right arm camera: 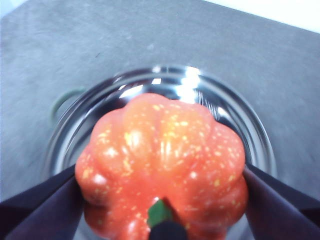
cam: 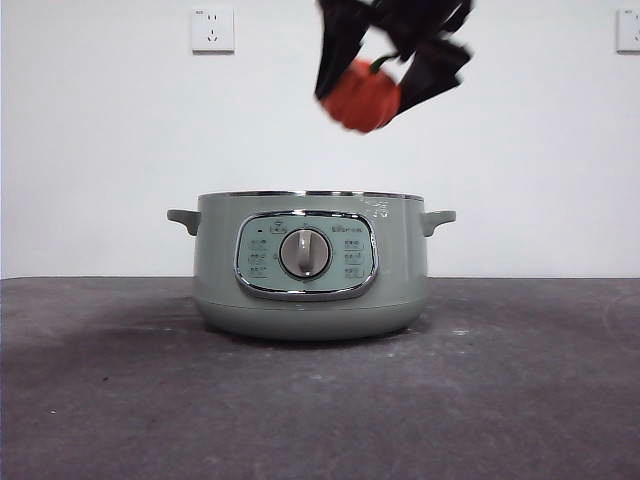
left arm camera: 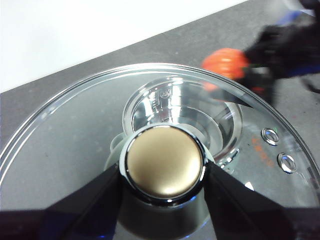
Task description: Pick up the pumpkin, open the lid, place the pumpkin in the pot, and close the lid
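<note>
The pale green pot (cam: pixel 311 265) stands uncovered in the middle of the table, its dial facing the front camera. My right gripper (cam: pixel 385 75) is shut on the orange-red pumpkin (cam: pixel 361 96) and holds it in the air above the pot's right half; in the right wrist view the pumpkin (right arm camera: pixel 162 165) hangs over the pot's shiny steel inside (right arm camera: pixel 125 95). My left gripper (left arm camera: pixel 165 172) is shut on the round knob (left arm camera: pixel 164 162) of the glass lid (left arm camera: pixel 65 130), held off the pot; the pot and pumpkin (left arm camera: pixel 225 61) show beyond it.
The dark grey table (cam: pixel 320 400) spreads around the pot. A white wall with two sockets (cam: pixel 212 30) stands behind. The pot's side handles (cam: pixel 184 217) stick out left and right.
</note>
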